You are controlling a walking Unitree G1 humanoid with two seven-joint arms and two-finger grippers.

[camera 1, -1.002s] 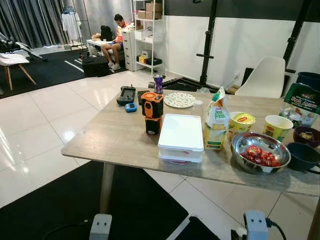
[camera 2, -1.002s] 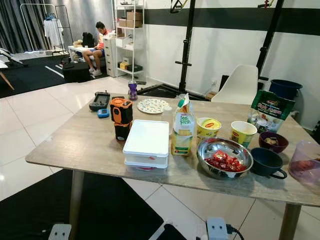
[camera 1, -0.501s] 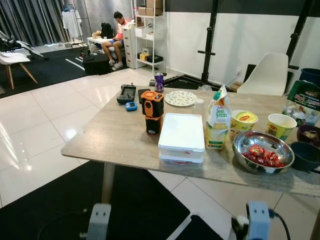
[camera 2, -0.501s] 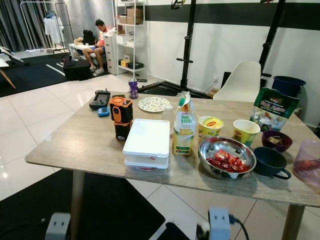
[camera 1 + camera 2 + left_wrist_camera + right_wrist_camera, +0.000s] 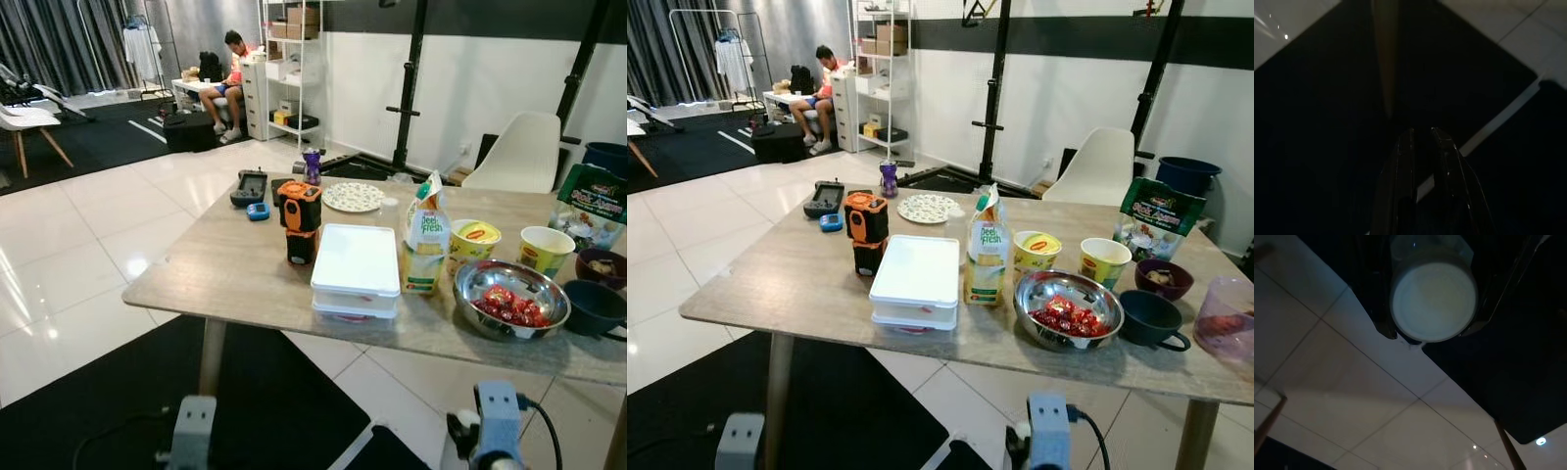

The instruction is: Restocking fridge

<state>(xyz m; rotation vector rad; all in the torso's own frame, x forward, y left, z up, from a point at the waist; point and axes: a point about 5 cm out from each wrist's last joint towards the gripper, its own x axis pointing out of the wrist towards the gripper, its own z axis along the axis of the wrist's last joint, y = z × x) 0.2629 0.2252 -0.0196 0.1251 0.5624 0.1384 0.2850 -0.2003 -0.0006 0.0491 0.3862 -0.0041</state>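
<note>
One wooden table (image 5: 803,284) stands ahead of and above both grippers, over white tile and a black mat (image 5: 852,411). On it, counted: one white lidded box (image 5: 917,278) at the centre, one juice carton (image 5: 987,247) just beside the box, two yellow cups (image 5: 1036,250) (image 5: 1105,260), one steel bowl of red wrapped sweets (image 5: 1068,308), one green bag (image 5: 1155,217), one dark mug (image 5: 1151,318), one small brown bowl (image 5: 1164,278), one pink container (image 5: 1227,323) at the right end, one patterned plate (image 5: 929,208), one orange-and-black device (image 5: 866,228), one purple bottle (image 5: 888,178) and one black handset (image 5: 824,199). One white chair (image 5: 1100,164) stands behind the table; one person (image 5: 818,83) sits far back by a shelf.

The right gripper (image 5: 1432,328) hangs low beneath the table edge, its fingers pinching one pale round container (image 5: 1433,301) over the tiles. The left gripper (image 5: 1420,139) hangs over the black mat near a table leg (image 5: 1386,54), fingers nearly pressed together with nothing between them.
</note>
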